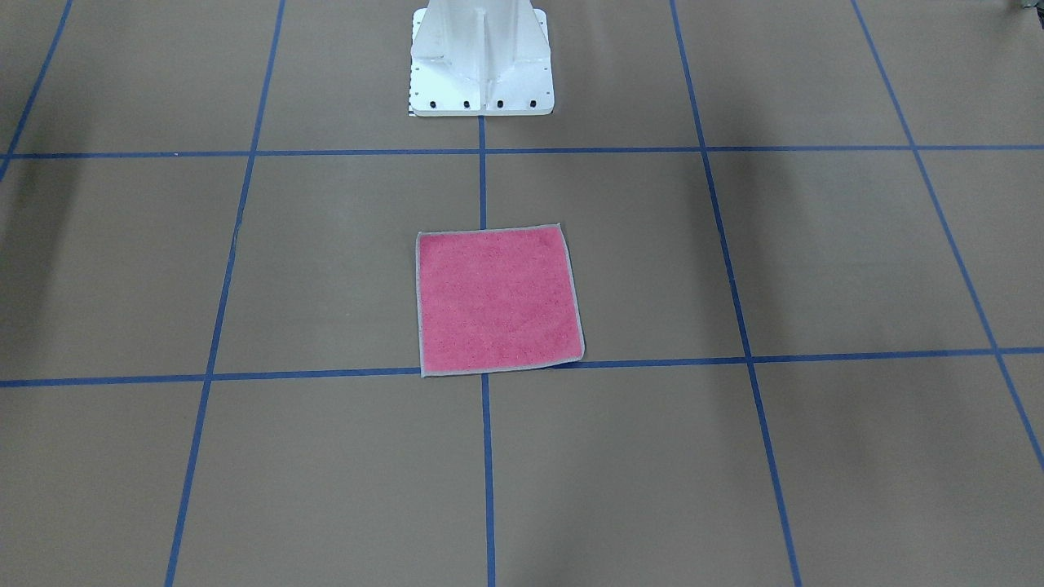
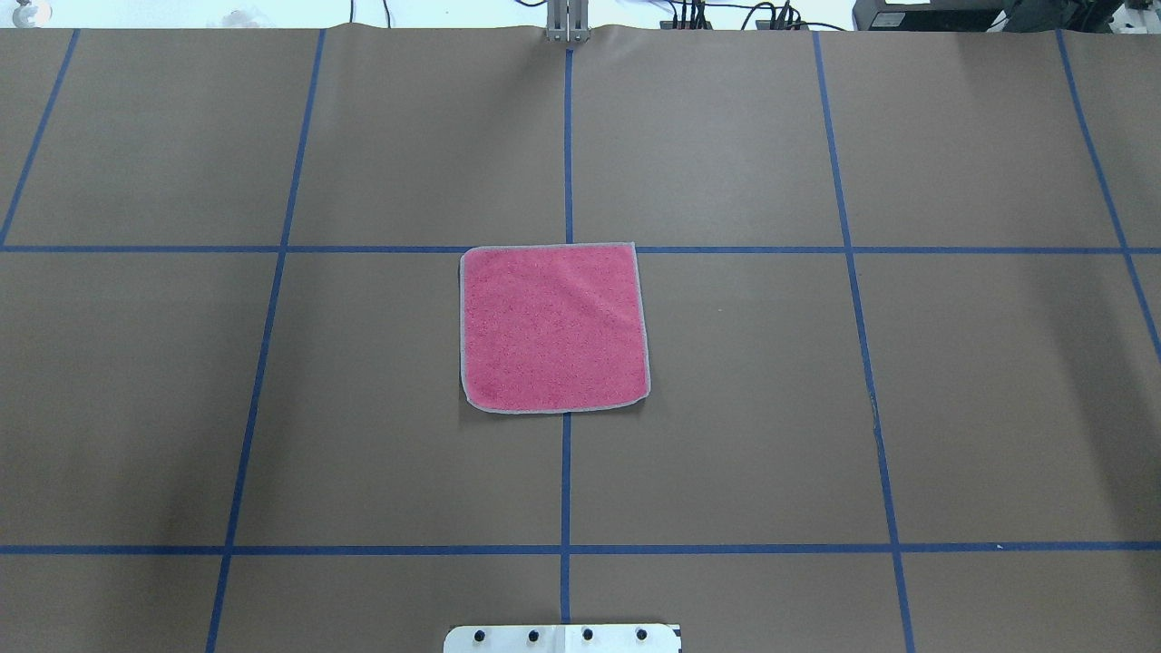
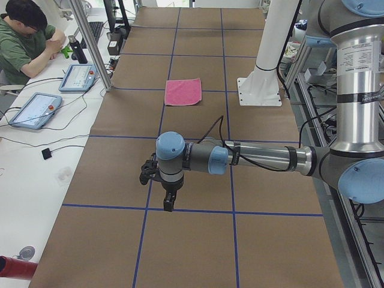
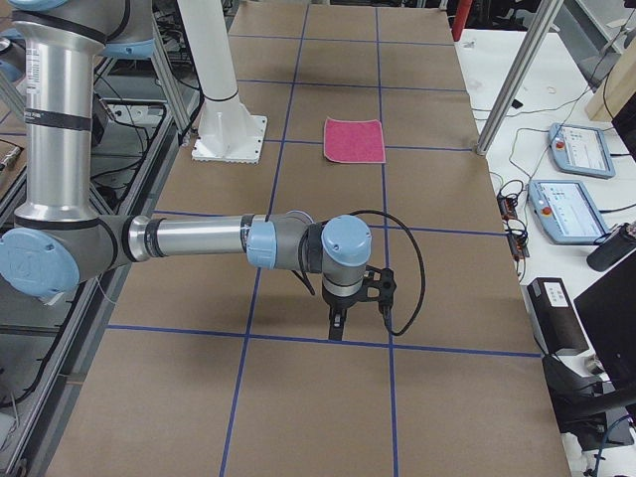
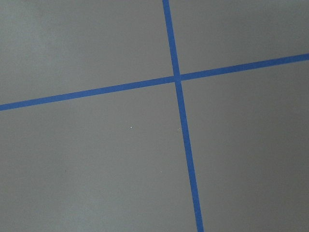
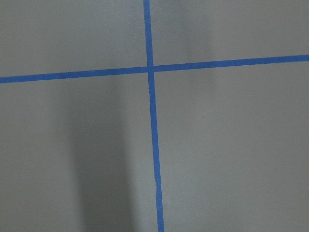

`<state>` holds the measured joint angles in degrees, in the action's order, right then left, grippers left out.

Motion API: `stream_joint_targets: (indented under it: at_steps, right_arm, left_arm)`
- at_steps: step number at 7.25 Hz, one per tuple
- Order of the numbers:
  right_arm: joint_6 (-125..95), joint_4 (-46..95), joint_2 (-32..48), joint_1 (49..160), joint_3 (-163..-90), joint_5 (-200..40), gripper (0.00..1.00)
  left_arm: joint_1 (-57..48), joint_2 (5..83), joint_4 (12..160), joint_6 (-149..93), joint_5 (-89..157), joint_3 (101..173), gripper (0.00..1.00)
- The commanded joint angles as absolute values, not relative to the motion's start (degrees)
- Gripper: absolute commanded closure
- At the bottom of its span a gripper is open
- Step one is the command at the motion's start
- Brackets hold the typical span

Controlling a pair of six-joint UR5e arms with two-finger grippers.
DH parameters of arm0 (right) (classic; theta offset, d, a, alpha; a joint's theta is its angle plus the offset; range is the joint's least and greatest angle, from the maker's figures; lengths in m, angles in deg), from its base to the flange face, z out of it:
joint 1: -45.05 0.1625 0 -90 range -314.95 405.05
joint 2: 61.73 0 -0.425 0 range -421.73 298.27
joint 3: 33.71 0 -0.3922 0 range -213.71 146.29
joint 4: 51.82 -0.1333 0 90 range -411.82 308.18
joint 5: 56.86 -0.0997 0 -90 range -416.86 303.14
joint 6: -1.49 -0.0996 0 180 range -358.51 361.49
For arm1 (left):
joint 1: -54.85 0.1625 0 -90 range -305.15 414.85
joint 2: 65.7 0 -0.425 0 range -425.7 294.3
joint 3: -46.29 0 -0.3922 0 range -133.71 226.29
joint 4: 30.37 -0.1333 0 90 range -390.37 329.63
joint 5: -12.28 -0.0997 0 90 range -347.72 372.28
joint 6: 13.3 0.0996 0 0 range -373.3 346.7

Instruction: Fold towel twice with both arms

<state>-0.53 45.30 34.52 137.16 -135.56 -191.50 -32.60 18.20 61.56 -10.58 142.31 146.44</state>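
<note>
Brown paper covers the table [image 2: 726,408], ruled into squares by blue tape lines [image 2: 566,136], with one white pedestal [image 1: 481,65] at the robot's edge. One towel [image 2: 553,328] lies flat and unfolded astride the centre line, pink face up, grey border all round. It is well apart from both grippers. The left gripper [image 3: 170,203] points down beside a tape line near its own end of the table, the right gripper [image 4: 339,323] likewise near the opposite end, and the towel lies between them. Whether their jaws are parted or closed cannot be told from these side views. Each wrist camera sees only paper and one tape crossing. Two tablet-like pendants [image 3: 78,77] rest on a white bench, where one person [image 3: 24,36] sits
</note>
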Motion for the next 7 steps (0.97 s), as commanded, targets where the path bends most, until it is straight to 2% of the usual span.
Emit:
stream_joint_targets:
  at_steps: [1,6,7]
  right_arm:
    - [-0.6,45.2,34.5,137.2,-135.6,-191.5,0.0]
    - [-1.1,45.2,33.9,137.2,-136.2,-191.5,0.0]
    - [-1.2,45.2,32.9,137.1,-136.1,-191.4,0.0]
  left_arm:
    - [-32.6,18.2,61.6,-10.5,142.3,146.2,0.0]
    - [-32.6,18.5,62.0,-10.7,142.4,146.2,0.0]
    - [-32.4,20.9,62.4,-10.4,142.4,146.2,0.0]
